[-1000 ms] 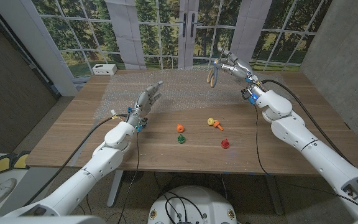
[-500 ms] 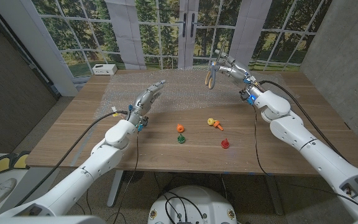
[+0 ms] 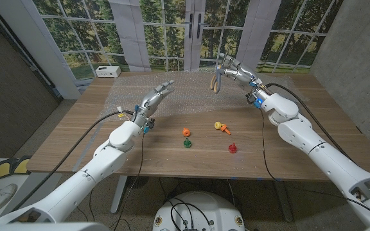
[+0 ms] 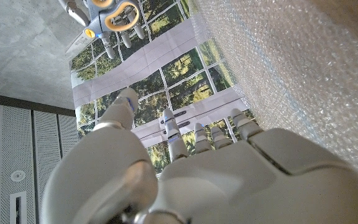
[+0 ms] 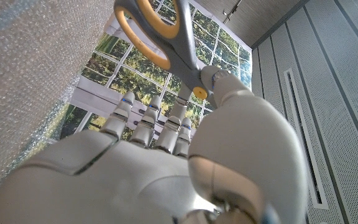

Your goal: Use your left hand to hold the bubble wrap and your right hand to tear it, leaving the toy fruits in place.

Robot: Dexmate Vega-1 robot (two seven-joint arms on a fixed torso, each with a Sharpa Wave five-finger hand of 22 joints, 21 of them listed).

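The bubble wrap (image 3: 166, 96) lay flat across the far half of the table (image 3: 288, 154). The left hand (image 3: 156, 97) hovered over the wrap with fingers extended and apart, holding nothing. The right hand (image 3: 233, 70) was raised above the table's far edge, fingers closed on scissors (image 3: 218, 79) that hung from it. Four toy fruits (image 3: 186, 132) sat on bare wood nearer the robot, apart from the wrap.
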